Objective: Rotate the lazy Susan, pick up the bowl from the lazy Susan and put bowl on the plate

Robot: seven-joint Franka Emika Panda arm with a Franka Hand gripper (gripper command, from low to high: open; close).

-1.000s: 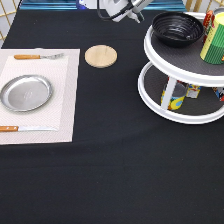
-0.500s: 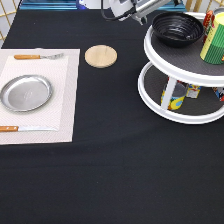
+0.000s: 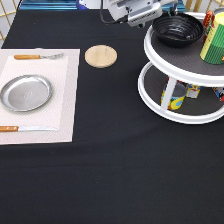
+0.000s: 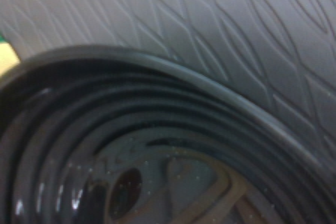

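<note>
The glossy black bowl [image 3: 177, 29] sits on the top tier of the white lazy Susan [image 3: 165, 64] at the exterior view's top right. My gripper [image 3: 144, 14] hangs at the exterior view's top, right at the bowl's left rim. The wrist view shows the bowl's ribbed inside and rim [image 4: 150, 150] from very close, with the tier's dark grey mat [image 4: 247, 45] behind it. The silver plate [image 3: 26, 92] lies empty on a pale placemat [image 3: 65, 100] at the exterior view's left.
A round wooden coaster [image 3: 101, 55] lies between placemat and lazy Susan. A fork [image 3: 37, 56] and a knife [image 3: 25, 128] flank the plate. A green-yellow can [image 3: 214, 42] stands next to the bowl. Small tins [image 3: 175, 97] stand on the lower tier.
My gripper has moved slightly down and come up against the bowl's left rim. The bowl, plate and other things have not moved.
</note>
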